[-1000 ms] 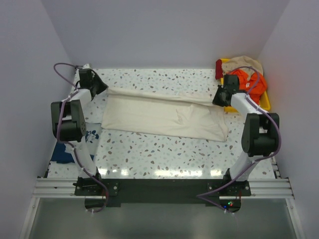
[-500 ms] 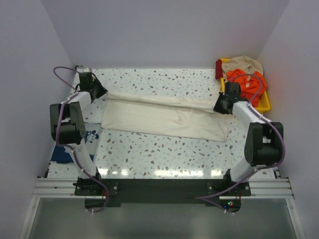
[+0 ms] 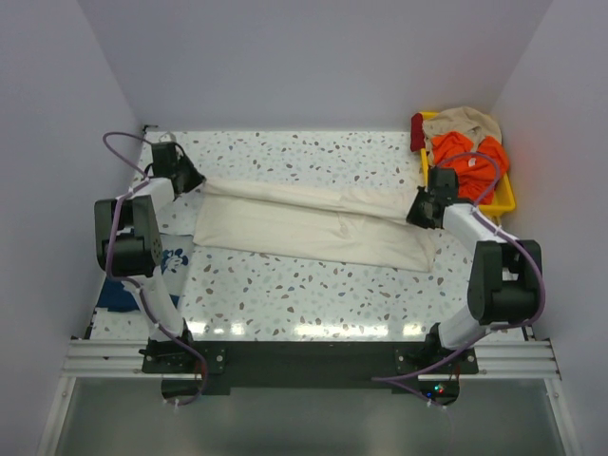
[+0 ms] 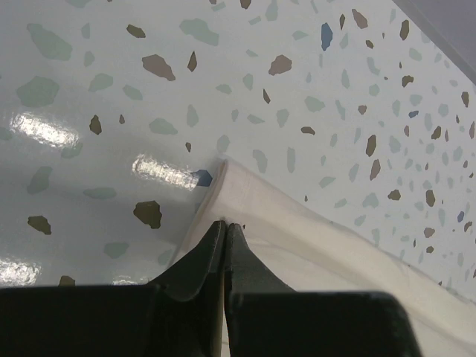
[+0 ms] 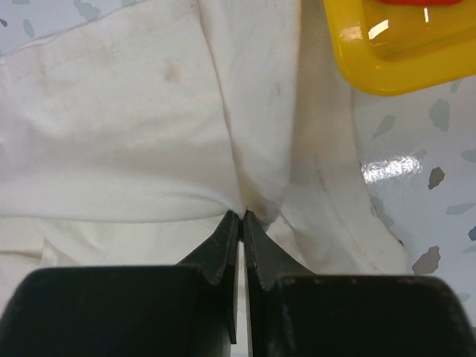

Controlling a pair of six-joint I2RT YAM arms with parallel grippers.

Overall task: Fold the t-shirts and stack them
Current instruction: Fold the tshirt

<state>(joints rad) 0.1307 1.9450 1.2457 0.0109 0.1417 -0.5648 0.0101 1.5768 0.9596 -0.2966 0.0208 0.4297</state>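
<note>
T-shirt (image 3: 285,226) of cream cloth lies stretched across the speckled surface (image 3: 313,285), left claw (image 3: 195,179) pinching its far corner at one end, right claw (image 3: 418,211) clamped on a fold at the other, yellow tray (image 3: 508,202) just beside that claw.

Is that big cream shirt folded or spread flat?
Partly folded: the cream shirt lies as a long band, its far strip doubled over the rest; the left tool and right tool pinch its ends.

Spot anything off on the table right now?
Cream t-shirt shows faint brownish smudges in the right wrist view. Navy t-shirt lies folded at the table's left edge. Nothing else stands out.
</note>
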